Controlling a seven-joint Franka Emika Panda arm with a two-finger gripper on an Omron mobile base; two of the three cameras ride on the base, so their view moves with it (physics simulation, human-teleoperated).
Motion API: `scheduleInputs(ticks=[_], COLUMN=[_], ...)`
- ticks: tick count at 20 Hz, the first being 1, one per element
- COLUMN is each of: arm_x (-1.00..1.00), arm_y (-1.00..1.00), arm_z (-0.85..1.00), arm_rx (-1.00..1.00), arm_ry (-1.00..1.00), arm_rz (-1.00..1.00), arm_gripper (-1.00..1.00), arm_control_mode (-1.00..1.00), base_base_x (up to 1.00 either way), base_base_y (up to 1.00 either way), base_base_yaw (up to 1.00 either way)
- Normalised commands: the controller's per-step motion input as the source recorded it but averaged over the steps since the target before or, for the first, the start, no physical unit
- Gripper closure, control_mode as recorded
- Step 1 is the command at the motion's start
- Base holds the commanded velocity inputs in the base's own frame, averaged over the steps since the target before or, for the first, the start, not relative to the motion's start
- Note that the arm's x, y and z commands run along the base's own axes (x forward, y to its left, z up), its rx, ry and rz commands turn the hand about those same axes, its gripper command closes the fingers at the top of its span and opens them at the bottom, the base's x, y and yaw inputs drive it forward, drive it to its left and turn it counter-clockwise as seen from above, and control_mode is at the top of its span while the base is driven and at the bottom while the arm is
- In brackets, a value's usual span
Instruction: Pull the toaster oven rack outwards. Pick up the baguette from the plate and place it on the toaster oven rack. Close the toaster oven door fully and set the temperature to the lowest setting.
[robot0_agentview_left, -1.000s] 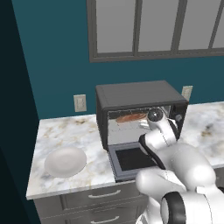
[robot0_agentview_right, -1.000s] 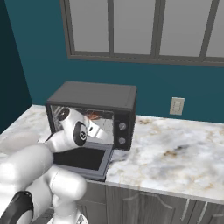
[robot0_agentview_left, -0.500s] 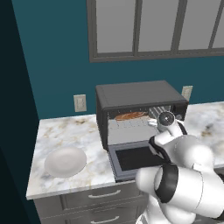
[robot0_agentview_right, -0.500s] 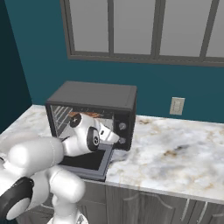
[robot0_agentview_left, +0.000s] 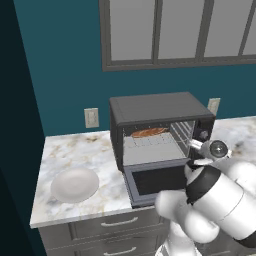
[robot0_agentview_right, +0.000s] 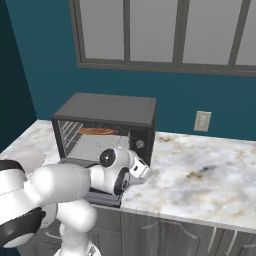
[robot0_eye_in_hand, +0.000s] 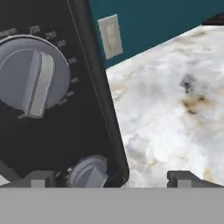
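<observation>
The dark toaster oven (robot0_agentview_left: 159, 107) stands on the counter with its door (robot0_agentview_left: 150, 181) dropped flat. The baguette (robot0_agentview_left: 149, 132) lies at the back of the light-grey rack (robot0_agentview_left: 150, 147), inside the oven. The white plate (robot0_agentview_left: 75, 184) sits bare on the left of the counter. My gripper (robot0_agentview_left: 199, 146) hovers at the oven's right front corner, by the knob panel (robot0_agentview_left: 202, 134). In the hand view the gripper (robot0_eye_in_hand: 113, 179) is open, fingertips (robot0_eye_in_hand: 39, 178) wide apart, holding nothing. A big temperature knob (robot0_eye_in_hand: 35, 83) and a smaller lower knob (robot0_eye_in_hand: 89, 170) sit just ahead. From the right, the baguette (robot0_agentview_right: 97, 131) shows inside the oven (robot0_agentview_right: 107, 107) and the gripper by its front right corner.
A wall outlet (robot0_agentview_left: 91, 117) is left of the oven and another (robot0_agentview_right: 202, 120) to its right. The marble counter (robot0_agentview_right: 210, 165) stretches right of the oven. Drawers (robot0_agentview_left: 117, 222) run below the counter edge. My arm's bulky links hang over the open door.
My arm swung from in front of the oven cavity to the right, bringing the gripper up to the knob panel. The baguette, rack and open door have stayed put.
</observation>
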Motion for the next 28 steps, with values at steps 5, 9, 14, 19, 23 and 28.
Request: scheduleInputs(ticks=[5,9,14,19,23,28], arm_x=[-0.72,-0.88,-0.76,-0.51,-0.37,-0.27], arm_y=[-0.69,-0.54,-0.39,-0.34,-0.23,-0.02], arm_z=[0.31,0.47,0.5,0.61,0.49,0.35], arm_rx=[0.29,0.24,0.24,0.24,0.18,0.09], arm_ry=[-0.09,-0.07,0.0,-0.01,-0.03,-0.01], arm_rz=[0.01,0.04,0.04,0.03,0.01,0.0], arm_gripper=[-1.0,-1.0,-1.0,-1.0,-1.0,-1.0], arm_control_mode=[-1.0,-1.0,-1.0,-1.0,-1.0,-1.0], base_base_x=[0.0,0.0,0.0,0.0,0.0,0.0], base_base_y=[0.0,0.0,0.0,0.0,0.0,0.0], base_base_yaw=[0.0,0.0,0.0,0.0,0.0,0.0])
